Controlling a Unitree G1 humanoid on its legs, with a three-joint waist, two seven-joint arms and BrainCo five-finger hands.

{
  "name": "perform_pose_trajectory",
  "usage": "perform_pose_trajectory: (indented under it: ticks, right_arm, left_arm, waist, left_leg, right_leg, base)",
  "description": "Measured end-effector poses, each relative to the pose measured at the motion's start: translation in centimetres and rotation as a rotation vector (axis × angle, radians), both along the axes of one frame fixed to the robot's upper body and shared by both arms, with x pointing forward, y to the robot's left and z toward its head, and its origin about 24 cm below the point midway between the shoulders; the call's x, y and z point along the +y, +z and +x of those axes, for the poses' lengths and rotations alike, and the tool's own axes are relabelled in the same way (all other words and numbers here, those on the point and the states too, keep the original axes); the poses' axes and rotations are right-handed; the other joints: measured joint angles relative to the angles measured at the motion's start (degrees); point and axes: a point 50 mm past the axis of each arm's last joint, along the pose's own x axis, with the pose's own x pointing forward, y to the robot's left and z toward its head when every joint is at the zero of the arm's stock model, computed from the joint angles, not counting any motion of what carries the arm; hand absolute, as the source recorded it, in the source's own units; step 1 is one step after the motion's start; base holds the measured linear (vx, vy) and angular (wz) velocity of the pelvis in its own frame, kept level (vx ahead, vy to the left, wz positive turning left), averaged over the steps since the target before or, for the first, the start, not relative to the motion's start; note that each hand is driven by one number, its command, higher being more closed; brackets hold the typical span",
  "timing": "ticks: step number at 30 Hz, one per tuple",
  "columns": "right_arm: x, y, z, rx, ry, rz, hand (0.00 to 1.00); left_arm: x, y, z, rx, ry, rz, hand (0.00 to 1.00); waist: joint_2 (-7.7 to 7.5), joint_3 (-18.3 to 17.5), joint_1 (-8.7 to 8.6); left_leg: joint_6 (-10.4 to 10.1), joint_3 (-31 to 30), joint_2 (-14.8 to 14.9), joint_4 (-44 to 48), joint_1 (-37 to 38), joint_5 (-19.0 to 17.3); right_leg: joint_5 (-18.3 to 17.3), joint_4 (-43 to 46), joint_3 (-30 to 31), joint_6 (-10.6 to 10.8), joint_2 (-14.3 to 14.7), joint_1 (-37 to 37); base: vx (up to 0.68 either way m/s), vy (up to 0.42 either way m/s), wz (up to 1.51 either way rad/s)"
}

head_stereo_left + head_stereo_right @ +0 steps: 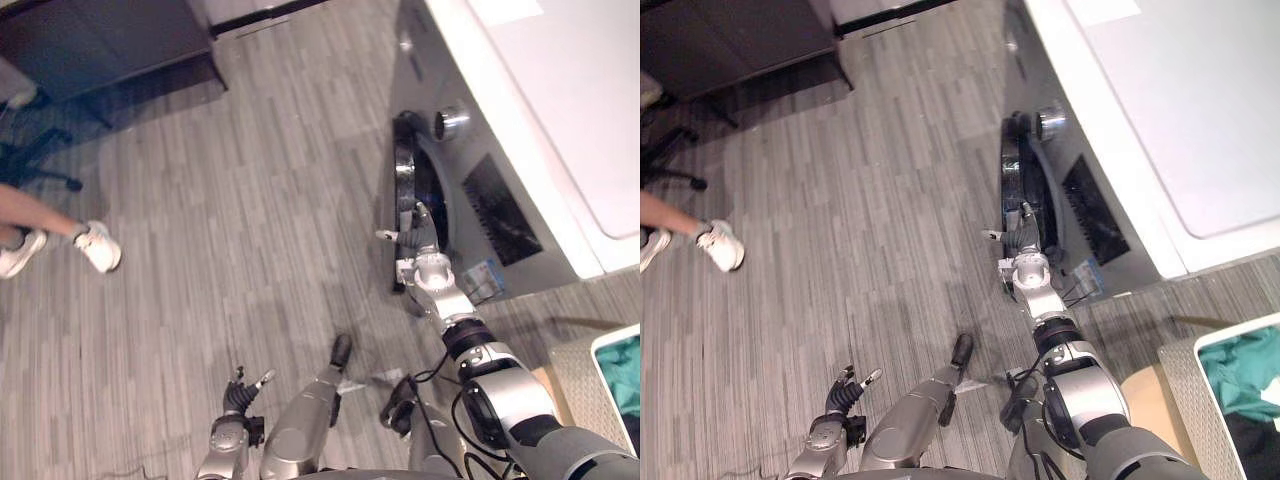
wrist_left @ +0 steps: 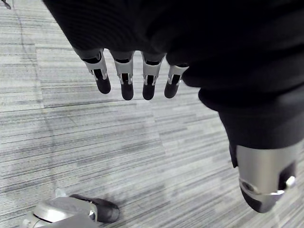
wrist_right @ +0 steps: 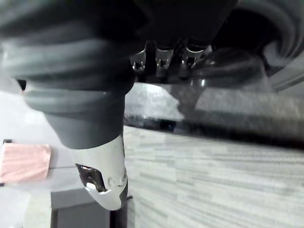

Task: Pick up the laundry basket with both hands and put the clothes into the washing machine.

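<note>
The washing machine, white on top with a grey front, stands at the right. Its round door stands out from the front, seen edge-on. My right hand reaches up against the door's lower edge with its fingers straight on the rim and the thumb apart. The woven laundry basket sits on a light wooden stand at the lower right behind that arm, with teal clothes inside. My left hand hangs low over the floor at the lower left, its fingers relaxed and holding nothing.
A person's leg with a white shoe stands on the grey plank floor at the left. A dark cabinet and an office chair base are at the far left. A silver knob sits above the door.
</note>
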Motion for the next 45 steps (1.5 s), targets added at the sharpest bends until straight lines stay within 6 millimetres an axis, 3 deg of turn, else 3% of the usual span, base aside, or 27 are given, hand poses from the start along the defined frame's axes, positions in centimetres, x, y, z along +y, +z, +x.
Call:
perform_pose_trajectory:
  ticks: [2,3,4,6,7,8,9,11,13,15,16,20,23,26,28,30,31,33,34,36,39,41,45]
  right_arm:
    - [0.7,2.0,1.0,-0.029,-0.004,0.067,0.0]
    - [0.7,3.9,1.7,-0.07,-0.021,0.139,0.0]
    - [0.8,5.1,2.1,-0.101,-0.02,0.166,0.0]
    - [2.5,10.2,2.4,-0.271,0.045,0.262,0.0]
    - [3.0,11.6,2.3,-0.326,0.065,0.287,0.0]
    - [3.6,14.4,2.0,-0.43,0.104,0.32,0.0]
    - [3.9,15.8,1.8,-0.479,0.121,0.337,0.0]
    - [5.2,16.5,1.3,-0.512,0.169,0.373,0.0]
    - [6.1,16.3,0.7,-0.518,0.206,0.369,0.0]
    - [6.2,15.0,0.2,-0.507,0.229,0.347,0.0]
    - [6.2,13.5,-0.3,-0.485,0.243,0.321,0.0]
    - [4.8,7.0,-2.6,-0.375,0.265,0.184,0.0]
    - [3.2,2.8,-5.1,-0.288,0.302,0.1,0.0]
    - [2.2,-0.5,-7.0,-0.191,0.327,0.054,0.0]
    - [1.5,-2.2,-8.3,-0.137,0.34,0.043,0.0]
    - [0.7,-3.6,-9.2,-0.09,0.339,0.022,0.0]
    - [0.4,-3.7,-9.3,-0.086,0.334,0.02,0.0]
    - [-1.2,-3.8,-9.3,-0.081,0.276,0.03,0.0]
    - [-1.5,-3.7,-9.3,-0.088,0.265,0.031,0.0]
    - [-2.7,-2.9,-9.0,-0.134,0.219,0.036,0.0]
    - [-3.4,-2.4,-9.0,-0.161,0.206,0.023,0.0]
    - [-2.7,-0.9,-9.1,-0.244,0.231,0.041,0.0]
    - [-2.5,0.5,-9.9,-0.33,0.248,0.089,0.0]
  left_arm:
    - [-0.3,0.9,1.0,-0.066,-0.009,-0.01,0.0]
    - [-0.8,1.5,2.0,-0.102,-0.015,-0.026,0.0]
    - [-1.1,1.8,2.6,-0.124,-0.019,-0.032,0.0]
    - [-1.6,2.3,2.8,-0.156,-0.017,-0.054,0.0]
    - [-1.6,2.5,3.2,-0.166,-0.016,-0.055,0.0]
    - [-2.1,3.0,3.9,-0.196,-0.017,-0.076,0.0]
    - [-2.5,3.2,4.2,-0.212,-0.019,-0.088,0.0]
    - [-3.0,3.3,4.2,-0.218,-0.032,-0.098,0.0]
    - [-3.8,3.9,4.7,-0.246,-0.069,-0.104,0.0]
    - [-4.3,5.0,5.8,-0.301,-0.093,-0.109,0.0]
    - [-4.7,5.8,6.8,-0.335,-0.112,-0.109,0.0]
    - [-5.0,8.9,9.9,-0.469,-0.149,-0.079,0.0]
    - [-5.3,11.2,12.0,-0.553,-0.186,-0.052,0.0]
    - [-5.5,13.5,13.7,-0.633,-0.223,-0.007,0.0]
    - [-5.1,15.5,15.1,-0.694,-0.238,0.037,0.0]
    - [-2.7,17.9,17.1,-0.743,-0.214,0.137,0.0]
    - [-2.0,18.4,17.5,-0.747,-0.206,0.162,0.0]
    - [2.0,21.6,19.8,-0.768,-0.117,0.285,0.0]
    - [3.0,22.3,20.2,-0.768,-0.096,0.312,0.0]
    - [7.1,25.9,21.2,-0.775,0.011,0.433,0.0]
    - [7.6,26.6,21.5,-0.764,0.002,0.462,0.0]
    - [8.9,27.3,21.7,-0.733,0.055,0.481,0.0]
    - [11.0,29.2,21.5,-0.739,0.134,0.517,0.0]
  waist:
    - [0.53,0.26,1.43]
    - [0.72,0.69,2.33]
    - [0.92,1.24,2.92]
    - [2.39,1.94,4.92]
    - [1.53,2.46,5.08]
    - [1.52,2.51,5.7]
    - [1.28,2.66,6.71]
    - [1.01,2.75,7.24]
    - [0.73,2.91,7.22]
    - [-0.14,3.28,7.0]
    - [-0.62,3.39,6.63]
    - [-3.23,3.88,2.54]
    - [-4.03,3.99,-0.67]
    - [-4.56,3.95,-2.53]
    - [-5.15,4.25,-3.43]
    - [-6.6,5.03,-5.39]
    - [-6.87,5.05,-5.74]
    - [-8.84,5.27,-7.34]
    - [-9.23,5.2,-7.71]
    - [-11.28,5.75,-9.33]
    - [-12.24,6.23,-11.13]
    - [-13.65,6.58,-12.1]
    - [-14.45,7.11,-12.06]
  left_leg:
    - [-1.15,-2.51,-0.29,-1.04,-0.85,-0.78]
    - [-3.29,-3.12,-0.61,-0.82,-2.18,-2.17]
    - [-2.43,-3.82,-1.11,0.87,-3.27,-1.79]
    - [-1.09,-4.16,-0.03,5.7,-3.62,-1.14]
    - [-0.74,-4.18,-1.02,5.26,-3.79,-0.81]
    - [-1.05,-4.58,-1.46,4.3,-4.54,1.53]
    - [-1.22,-4.9,-1.5,4.23,-4.83,1.85]
    - [-1.25,-4.69,-1.57,4.25,-4.79,1.88]
    - [-1.24,-4.19,-1.37,4.25,-4.75,1.88]
    - [-1.24,-2.43,-0.51,4.25,-4.49,1.88]
    - [-1.24,-1.16,0.45,4.25,-4.31,1.88]
    - [-1.23,4.37,4.1,3.48,-4.14,1.88]
    - [-1.24,7.54,6.26,1.67,-3.77,1.88]
    - [-1.74,10.31,7.54,0.57,-3.54,2.21]
    - [-2.12,11.89,8.34,-0.08,-3.55,2.5]
    - [-2.17,14.39,9.47,-0.13,-3.59,2.53]
    - [-2.17,14.84,9.67,-0.17,-3.75,2.53]
    - [-2.16,17.18,10.43,-0.26,-5.28,2.53]
    - [-2.16,17.49,10.54,-0.24,-5.83,2.53]
    - [-1.97,19.12,11.01,-0.24,-7.9,2.66]
    - [-1.55,19.76,11.08,-0.06,-9.41,2.97]
    - [-1.4,20.39,11.23,0.0,-11.16,3.07]
    - [-1.08,20.26,11.54,0.02,-13.2,3.38]
  right_leg:
    - [-0.9,0.58,-3.72,-0.15,-0.68,0.06]
    - [-1.4,0.15,-6.43,-1.04,-1.94,-0.01]
    - [-1.74,0.77,-7.63,-1.29,-2.72,-0.21]
    - [-6.03,8.71,-10.25,-0.08,-5.97,-1.57]
    - [-6.88,10.68,-10.34,0.23,-7.72,-2.3]
    - [-7.38,12.12,-11.08,0.02,-8.62,-2.44]
    - [-7.5,12.1,-10.89,0.12,-8.51,-2.36]
    - [-7.54,11.76,-10.45,0.2,-8.26,-1.82]
    - [-7.49,10.62,-8.79,0.21,-7.55,-1.95]
    - [-6.86,8.88,-6.71,0.36,-6.37,-2.34]
    - [-5.71,7.29,-5.22,0.04,-5.07,-2.54]
    - [-1.64,1.79,2.2,-0.7,-0.5,-5.07]
    - [0.36,0.37,6.49,-1.3,1.63,-7.65]
    - [1.56,0.33,9.75,-2.03,2.91,-9.85]
    - [2.48,0.39,11.71,-2.61,3.8,-11.56]
    - [3.86,0.17,14.37,-3.11,5.17,-13.27]
    - [4.09,0.09,14.94,-3.14,5.44,-13.74]
    - [5.94,-0.79,17.6,-3.32,6.66,-16.84]
    - [6.36,-1.08,18.04,-3.25,6.86,-17.58]
    - [8.55,-3.32,19.2,-3.0,7.69,-19.75]
    - [10.62,-5.63,19.69,-2.86,8.0,-20.52]
    - [12.45,-7.45,20.59,-2.75,8.56,-21.84]
    - [14.24,-9.75,20.41,-3.15,9.1,-22.75]
  base:
    - [-0.08,-0.114,1.05]
    - [-0.08,-0.098,1.03]
    - [-0.05,-0.063,1.13]
    - [0.03,-0.053,0.87]
    - [0.09,-0.093,1.07]
    - [0.09,-0.12,1.02]
    - [0.1,-0.133,0.81]
    - [0.11,-0.084,0.31]
    - [0.08,-0.071,-0.06]
    - [0.01,-0.057,-0.51]
    - [-0.03,-0.057,-0.8]
    - [-0.09,-0.036,-1.02]
    - [-0.12,-0.049,-0.9]
    - [-0.13,-0.062,-0.7]
    - [-0.12,-0.073,-0.61]
    - [-0.13,-0.072,-0.63]
    - [-0.14,-0.047,-0.7]
    - [-0.17,-0.018,-0.69]
    - [-0.14,-0.001,-0.59]
    - [-0.1,0.022,-0.49]
    - [-0.05,0.04,-0.21]
    - [0.0,0.04,-0.25]
    - [0.03,0.01,-0.05]
